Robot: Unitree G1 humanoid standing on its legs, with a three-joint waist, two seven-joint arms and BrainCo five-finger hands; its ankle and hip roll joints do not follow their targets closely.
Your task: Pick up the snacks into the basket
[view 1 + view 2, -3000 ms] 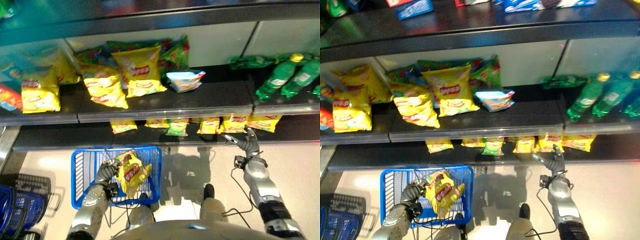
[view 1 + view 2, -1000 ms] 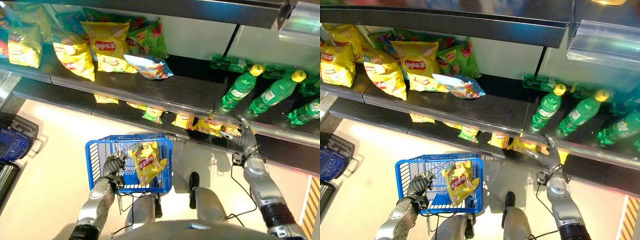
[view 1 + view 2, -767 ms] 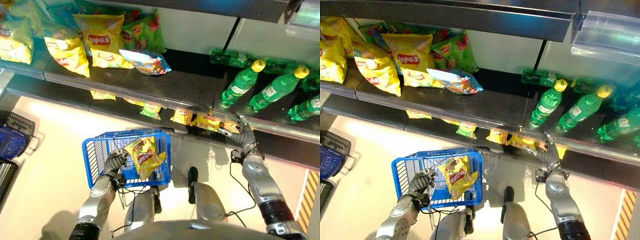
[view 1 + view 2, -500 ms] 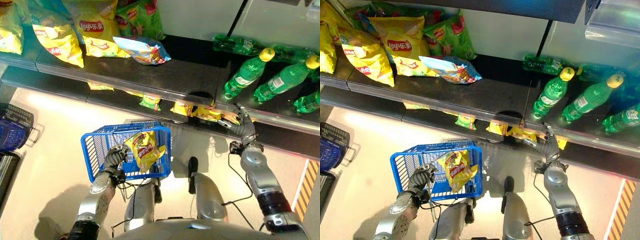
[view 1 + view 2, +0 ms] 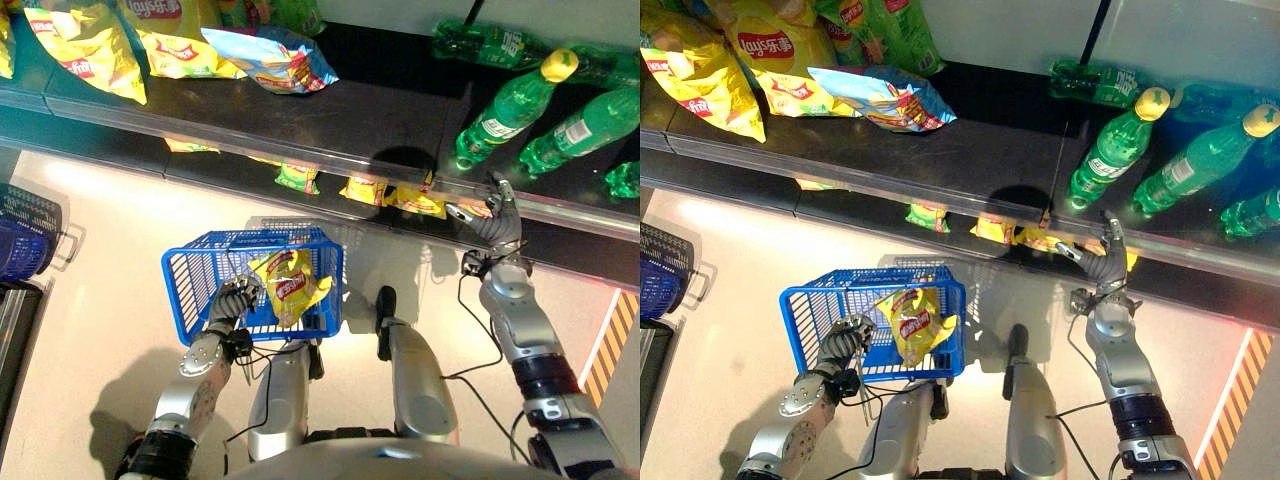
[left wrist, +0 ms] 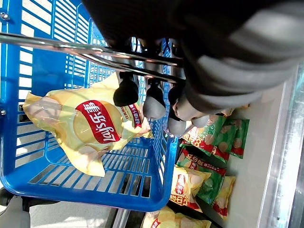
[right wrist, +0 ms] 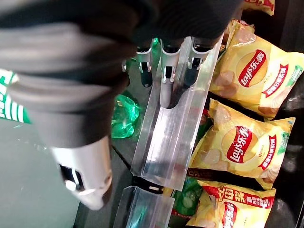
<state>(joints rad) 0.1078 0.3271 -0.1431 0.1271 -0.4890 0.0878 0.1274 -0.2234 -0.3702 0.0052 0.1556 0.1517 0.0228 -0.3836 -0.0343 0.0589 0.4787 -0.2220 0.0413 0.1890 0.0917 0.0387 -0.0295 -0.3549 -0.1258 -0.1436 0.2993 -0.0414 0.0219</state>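
holding the wire handle (image 6: 71,50) of the blue basket (image 5: 190,300), the left hand (image 5: 232,300) sits lower left with fingers curled round it | yellow snack bag (image 5: 288,287) lies inside the basket | right hand (image 5: 497,222), fingers straight and apart, at the shelf rail (image 7: 166,142) centre right | more yellow snack bags (image 7: 244,142) on the lower shelf
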